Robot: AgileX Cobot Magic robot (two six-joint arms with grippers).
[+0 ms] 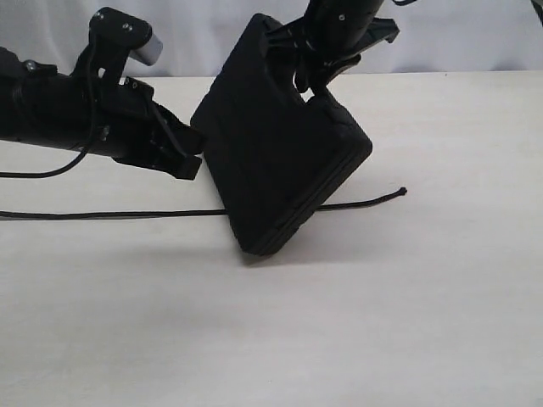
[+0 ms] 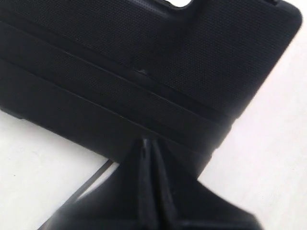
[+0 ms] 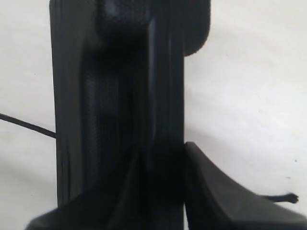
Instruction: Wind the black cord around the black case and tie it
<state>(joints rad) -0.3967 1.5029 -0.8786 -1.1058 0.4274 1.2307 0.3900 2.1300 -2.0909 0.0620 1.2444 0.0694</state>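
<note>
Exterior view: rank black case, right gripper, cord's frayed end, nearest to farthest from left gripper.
1. black case: just beside the left gripper.
2. right gripper: up at the case's top edge.
3. cord's frayed end: far right, on the table.

No text, label, brand, number or sign can be read in any of the views. The black case (image 1: 280, 161) shows only a fine dotted grain and plain ribs on its surface.
</note>
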